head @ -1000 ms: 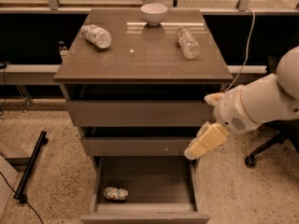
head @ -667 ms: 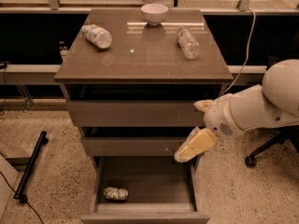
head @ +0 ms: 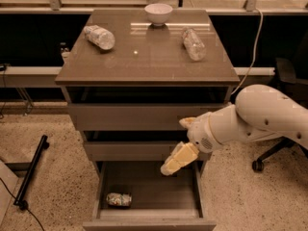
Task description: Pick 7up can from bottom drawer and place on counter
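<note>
The 7up can (head: 119, 199) lies on its side at the front left of the open bottom drawer (head: 155, 186). The counter (head: 144, 57) tops the cabinet. My gripper (head: 174, 146) hangs on the white arm coming in from the right. It is above the drawer's right half, in front of the middle drawer. Its two yellowish fingers stand apart and hold nothing. The lower finger (head: 178, 159) points down-left toward the drawer. The can is well to the left of the gripper and below it.
Two clear crinkled bottles (head: 99, 36) (head: 194, 44) and a white bowl (head: 158, 13) lie on the counter. An office chair base (head: 262, 162) stands at the right. A black bar (head: 30, 172) lies on the floor at the left.
My arm and gripper have moved left and down, from beside the cabinet's right edge to over the open bottom drawer. The can has not moved.
</note>
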`<state>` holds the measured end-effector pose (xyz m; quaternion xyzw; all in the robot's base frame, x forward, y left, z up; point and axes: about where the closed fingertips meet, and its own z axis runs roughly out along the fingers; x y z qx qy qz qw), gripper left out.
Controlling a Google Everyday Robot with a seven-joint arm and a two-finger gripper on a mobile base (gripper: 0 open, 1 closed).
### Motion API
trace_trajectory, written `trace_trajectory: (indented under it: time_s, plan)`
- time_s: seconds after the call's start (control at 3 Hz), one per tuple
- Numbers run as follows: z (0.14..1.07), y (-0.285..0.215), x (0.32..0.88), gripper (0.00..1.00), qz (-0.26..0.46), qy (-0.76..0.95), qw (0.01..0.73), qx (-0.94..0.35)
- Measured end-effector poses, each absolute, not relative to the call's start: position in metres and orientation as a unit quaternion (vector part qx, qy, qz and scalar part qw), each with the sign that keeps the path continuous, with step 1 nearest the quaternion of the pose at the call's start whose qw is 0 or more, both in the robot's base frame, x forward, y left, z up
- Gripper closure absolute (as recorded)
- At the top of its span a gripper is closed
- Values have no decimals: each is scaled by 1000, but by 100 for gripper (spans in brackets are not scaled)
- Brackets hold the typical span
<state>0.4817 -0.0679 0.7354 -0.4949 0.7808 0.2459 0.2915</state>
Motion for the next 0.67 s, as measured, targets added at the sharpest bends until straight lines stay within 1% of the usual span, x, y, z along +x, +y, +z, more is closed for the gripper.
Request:
trace_trajectory:
  time_s: [0.67]
  plan:
    - [666,-30,501,0,284,769,283,-498]
